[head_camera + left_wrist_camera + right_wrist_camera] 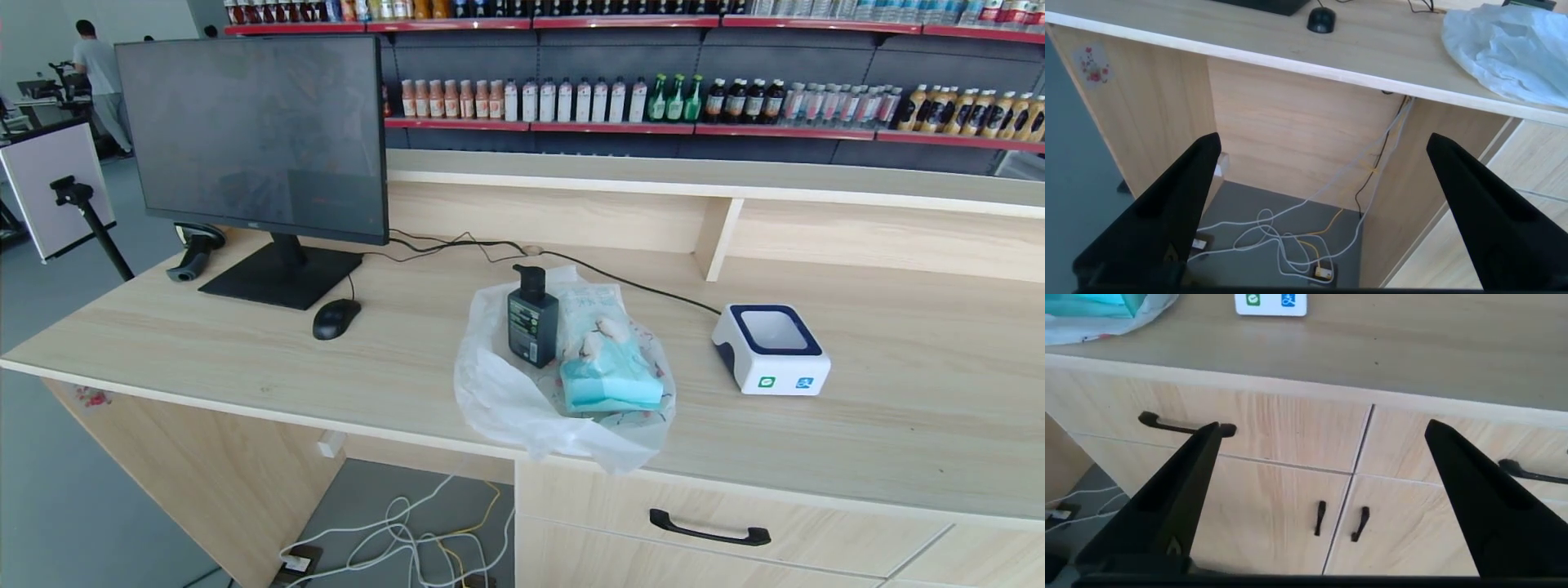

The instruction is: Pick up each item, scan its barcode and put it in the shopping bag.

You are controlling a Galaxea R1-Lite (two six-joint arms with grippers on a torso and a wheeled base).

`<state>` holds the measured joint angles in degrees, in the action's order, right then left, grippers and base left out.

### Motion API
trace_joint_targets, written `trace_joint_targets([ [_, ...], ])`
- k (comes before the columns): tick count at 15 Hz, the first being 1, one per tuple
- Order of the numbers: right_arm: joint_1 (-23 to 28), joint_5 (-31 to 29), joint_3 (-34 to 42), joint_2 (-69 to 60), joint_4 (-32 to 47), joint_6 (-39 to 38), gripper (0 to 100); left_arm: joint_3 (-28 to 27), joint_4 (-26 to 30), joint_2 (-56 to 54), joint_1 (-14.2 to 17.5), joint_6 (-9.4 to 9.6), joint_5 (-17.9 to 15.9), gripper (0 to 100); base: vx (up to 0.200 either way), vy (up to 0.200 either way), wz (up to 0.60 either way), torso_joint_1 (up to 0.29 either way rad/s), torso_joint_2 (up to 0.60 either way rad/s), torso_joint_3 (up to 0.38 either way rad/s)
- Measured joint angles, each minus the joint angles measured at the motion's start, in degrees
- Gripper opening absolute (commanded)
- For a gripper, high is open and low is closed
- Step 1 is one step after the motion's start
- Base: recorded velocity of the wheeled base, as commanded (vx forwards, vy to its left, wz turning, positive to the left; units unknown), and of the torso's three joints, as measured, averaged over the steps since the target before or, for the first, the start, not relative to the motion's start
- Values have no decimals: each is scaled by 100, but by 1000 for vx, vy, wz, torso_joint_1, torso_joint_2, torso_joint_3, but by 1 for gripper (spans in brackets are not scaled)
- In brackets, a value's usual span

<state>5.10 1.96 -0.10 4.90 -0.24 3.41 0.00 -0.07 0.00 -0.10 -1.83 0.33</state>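
Your left gripper [1324, 143] sits low in front of the light wood table [898, 392], facing the open kneehole with loose cables on the floor [1290, 245]. Its black fingers [1167, 220] are spread wide, nothing between them.

Your right gripper [1323, 429] is also low, facing the drawer fronts with the black drawer handle [1180, 425]. Its fingers [1167, 514] are released as well, holding nothing.

The translucent white plastic shopping bag [510, 392] lies near the front edge of the table, one flap hanging over it. A black pump bottle [532, 322] stands upright on it. A teal soft tissue pack [608, 371] lies touching the bottle's right side. Can't tell if the two are fully inside the bag or just on the film.

A white box scanner with a dark blue rim [770, 349] sits just right of the bag, apart from it. Left of the bag are a black mouse [335, 318] and a dark monitor [261, 135].
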Motion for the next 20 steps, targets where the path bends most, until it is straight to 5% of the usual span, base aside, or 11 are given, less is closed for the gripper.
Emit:
trace_joint_targets([
  [6, -540, -11, 10, 5, 17, -115, 100, 0, 2, 2, 0, 6, -1, 100, -167, 0, 0, 5, 3, 1],
  [14, -466, -256, 7, -490, 17, -180, 100, 0, 0, 0, 2, 6, -1, 100, -200, 0, -150, 1, 2, 1],
  [20, -463, -258, 7, -492, 20, -183, 100, 0, 5, 0, 2, 20, -4, 100, 0, -33, -400, 2, 0, 3],
])
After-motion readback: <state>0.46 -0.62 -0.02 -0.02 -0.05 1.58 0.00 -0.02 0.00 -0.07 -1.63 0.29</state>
